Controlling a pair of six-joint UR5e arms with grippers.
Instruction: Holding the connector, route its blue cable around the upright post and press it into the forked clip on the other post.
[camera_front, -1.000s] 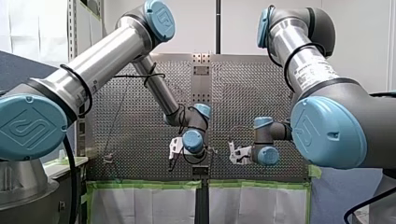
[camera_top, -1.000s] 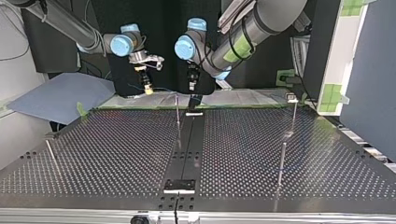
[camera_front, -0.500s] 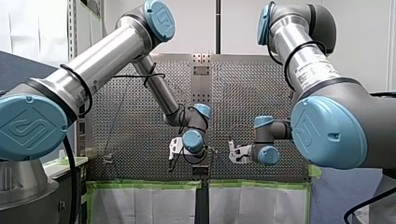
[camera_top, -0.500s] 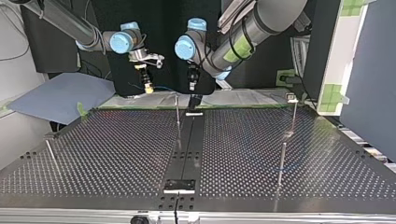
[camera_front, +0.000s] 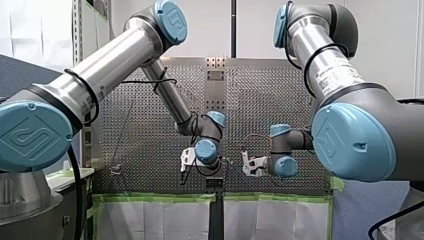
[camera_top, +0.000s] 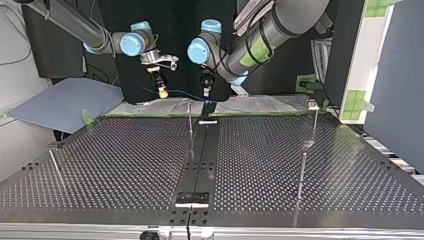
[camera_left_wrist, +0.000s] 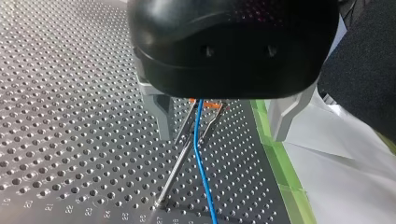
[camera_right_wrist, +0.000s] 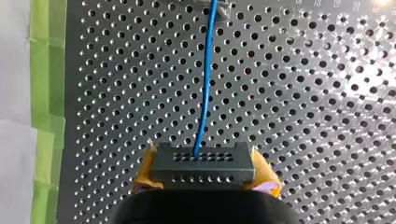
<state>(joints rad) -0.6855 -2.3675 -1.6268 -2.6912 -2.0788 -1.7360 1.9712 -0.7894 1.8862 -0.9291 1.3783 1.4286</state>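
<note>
My right pincer (camera_right_wrist: 205, 183) pinches the connector (camera_right_wrist: 201, 163) between yellow pads, which holds the blue cable (camera_right_wrist: 205, 93) taut over the bench (camera_right_wrist: 308, 121). My left pincer (camera_left_wrist: 222, 138), spread, straddles the forked clip (camera_left_wrist: 187, 125), where the cable runs between the prongs, likely to press it down.

Bright blue cable (camera_right_wrist: 205, 79) against the table (camera_right_wrist: 303, 93), silver-grey and dotted all over with a regular grid of round holes. Dark grey connector (camera_right_wrist: 203, 164) over the table, two rows of small holes across its face, yellow pads (camera_right_wrist: 140, 181) at both ends. Green tape (camera_right_wrist: 46, 70) along the table's edge, white sheet (camera_right_wrist: 14, 163) beyond. Above the table, silver arms (camera_front: 110, 60) with light blue joint caps (camera_front: 170, 20).
</note>
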